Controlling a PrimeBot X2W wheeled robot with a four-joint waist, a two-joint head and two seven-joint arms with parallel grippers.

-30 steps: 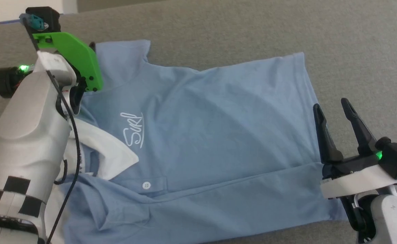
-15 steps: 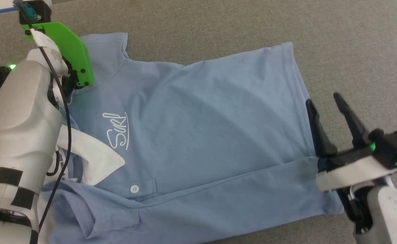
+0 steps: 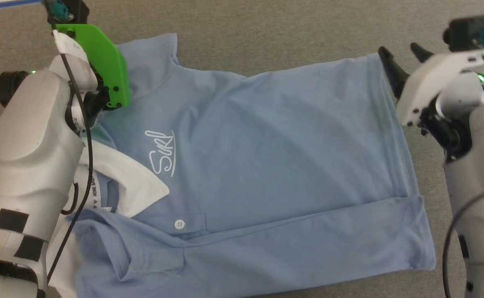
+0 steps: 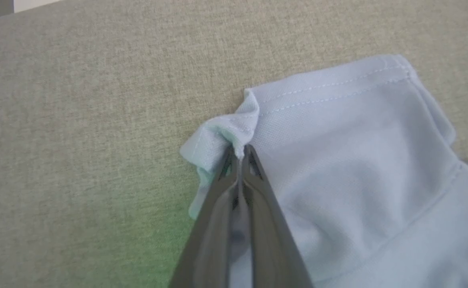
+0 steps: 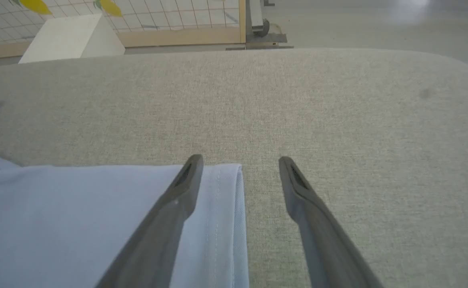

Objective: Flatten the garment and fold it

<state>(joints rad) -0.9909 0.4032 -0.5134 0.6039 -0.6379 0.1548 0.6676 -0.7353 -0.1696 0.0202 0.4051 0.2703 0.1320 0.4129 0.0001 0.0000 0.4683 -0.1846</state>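
Note:
The light blue polo shirt lies spread on the grey fabric surface, white collar at the left, hem at the right, its near side folded over. White script and a button face up. My left gripper is shut on a bunched corner of the far sleeve; in the head view its green mount hides the fingers. My right gripper stands open at the hem's far corner. In the right wrist view the right gripper has one finger over that corner and the other over bare fabric.
The grey cushioned surface stretches beyond the shirt on all sides. Its far edge shows in the right wrist view, with a white box and a gridded panel on the floor behind it.
My right gripper has travelled along the hem from its near part to the far corner, still open. The left gripper has just closed on the sleeve. The head camera has shifted slightly.

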